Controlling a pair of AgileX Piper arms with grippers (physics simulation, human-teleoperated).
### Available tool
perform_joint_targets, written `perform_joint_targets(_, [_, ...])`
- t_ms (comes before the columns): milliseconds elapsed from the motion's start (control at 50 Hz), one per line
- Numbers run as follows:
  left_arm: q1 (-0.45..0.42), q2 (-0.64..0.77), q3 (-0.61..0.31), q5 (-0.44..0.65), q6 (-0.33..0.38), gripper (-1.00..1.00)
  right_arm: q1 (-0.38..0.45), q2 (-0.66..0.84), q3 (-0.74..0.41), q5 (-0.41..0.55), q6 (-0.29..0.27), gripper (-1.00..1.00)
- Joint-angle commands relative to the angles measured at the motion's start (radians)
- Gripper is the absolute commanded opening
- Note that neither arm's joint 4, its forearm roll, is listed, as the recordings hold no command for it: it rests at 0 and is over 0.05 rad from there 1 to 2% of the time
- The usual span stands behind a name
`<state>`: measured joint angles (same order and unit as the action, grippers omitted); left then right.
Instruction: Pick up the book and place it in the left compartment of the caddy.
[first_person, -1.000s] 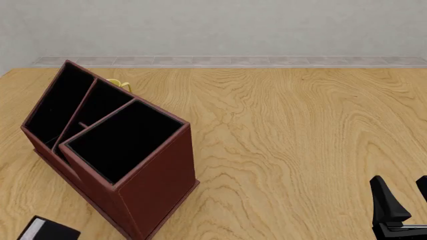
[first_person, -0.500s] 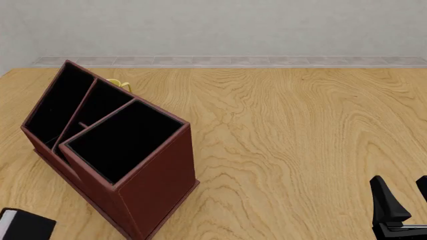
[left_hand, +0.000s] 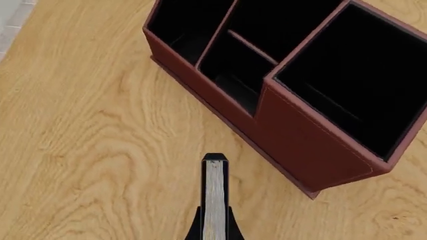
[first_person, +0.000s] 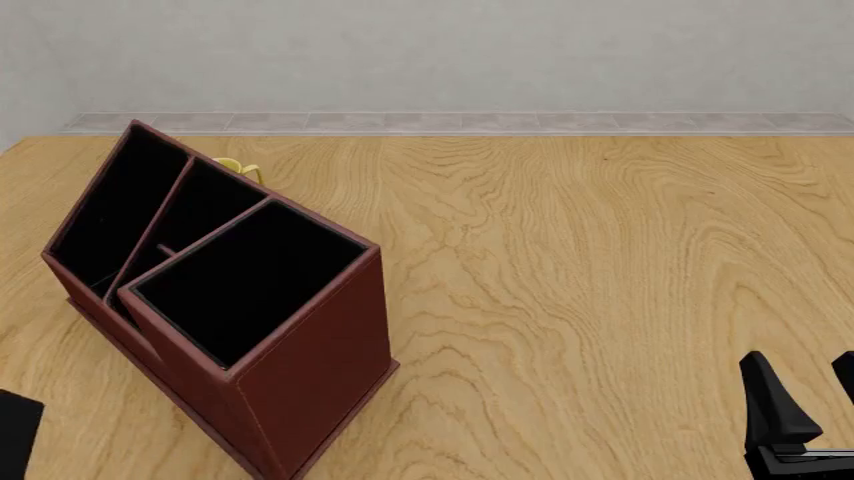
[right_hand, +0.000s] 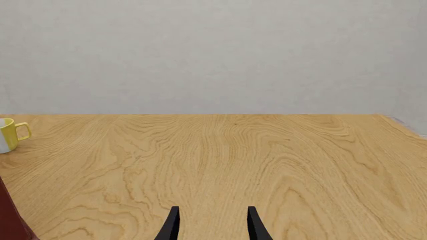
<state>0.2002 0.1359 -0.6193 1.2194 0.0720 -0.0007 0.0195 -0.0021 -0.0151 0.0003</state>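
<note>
Book (left_hand: 214, 200), thin, stiff and likely light, stood edge-on in the left wrist view, clamped flat-faced in the left gripper (left_hand: 214, 227) above the surface (left_hand: 87, 150), near the caddy (left_hand: 300, 135) whose left compartment (left_hand: 187, 22) lay open. Front view: only a dark corner (first_person: 16, 430) remained at the frame's left edge, having slid further out than a second earlier. Right wrist view: the right gripper (right_hand: 212, 222) hung apart, empty.

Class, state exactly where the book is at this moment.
In the left wrist view the book sits edge-on between the left gripper fingers, held above the table, short of the caddy.
</note>
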Motion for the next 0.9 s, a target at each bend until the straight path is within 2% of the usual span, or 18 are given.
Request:
perform_joint_targets(20, [0.078, 0.032, -0.054, 0.001, 0.014, -1.00, 0.001, 0.008, 0.001, -0.010, 0.000, 1.00])
perform_joint_targets(400, [0.142, 0.189, -0.268, 0.001, 0.019, -1.00, 0.001, 0.008, 0.001, -0.010, 0.000, 1.00])
perform_joint_targets(740, [0.160, 0.288, -0.364, 0.001, -0.017, -1.00, 0.001, 0.008, 0.001, -0.010, 0.000, 1.00])
perform_joint_targets(900, [0.162, 0.356, -0.453, 0.001, -0.042, -1.00, 0.001, 0.008, 0.001, -0.010, 0.000, 1.00])
